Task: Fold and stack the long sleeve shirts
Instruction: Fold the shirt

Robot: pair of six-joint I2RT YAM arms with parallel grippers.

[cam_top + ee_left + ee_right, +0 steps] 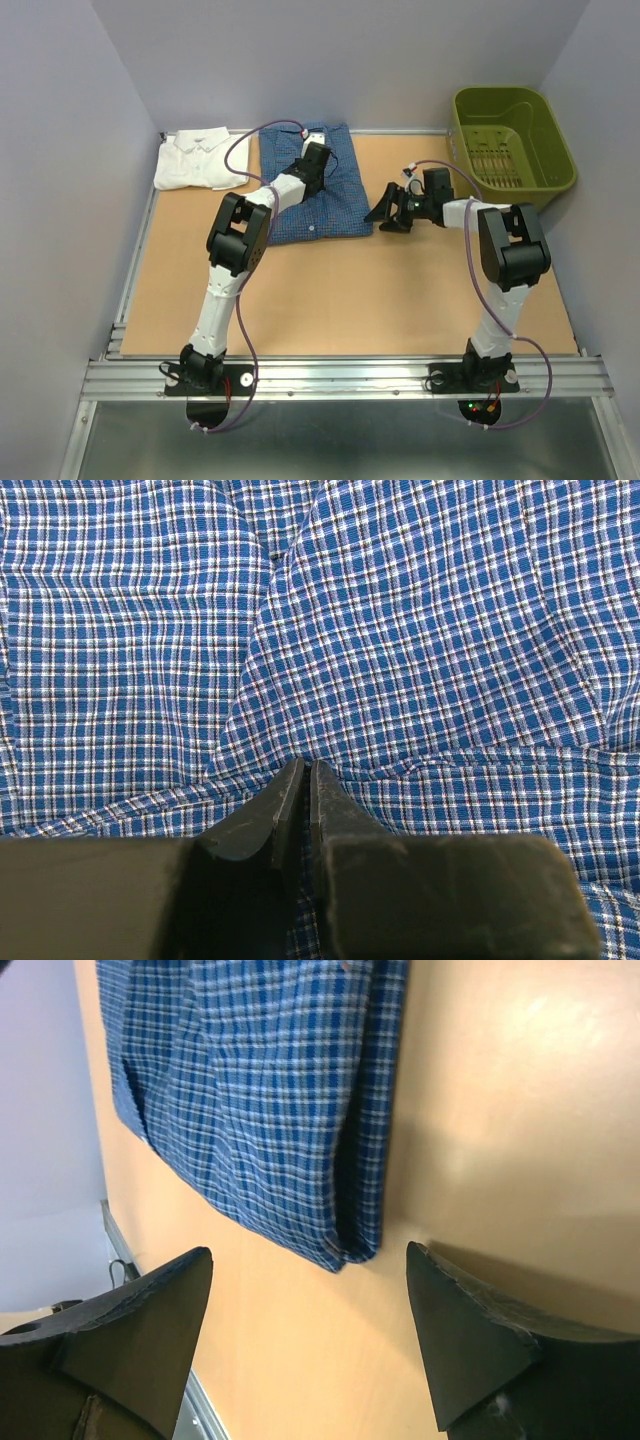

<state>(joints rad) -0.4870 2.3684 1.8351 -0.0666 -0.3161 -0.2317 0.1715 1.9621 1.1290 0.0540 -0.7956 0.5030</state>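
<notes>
The dark blue checked shirt (345, 200) lies folded at the back middle of the table. My left gripper (317, 155) points down onto its upper part. In the left wrist view the fingers (303, 767) stand almost together, shut on a pinch of the checked cloth (400, 630), which puckers toward the tips. The white shirt (200, 160) lies folded at the back left corner, apart from both grippers. My right gripper (386, 214) stands open just right of the blue shirt's near right corner (345, 1245), low over the bare table, with nothing between its fingers (310, 1250).
An olive-green plastic basket (512, 92) stands at the back right, past the right arm. The tan table (330, 290) is walled at the back and both sides. A metal rail (340, 375) runs along the near edge by the arm bases.
</notes>
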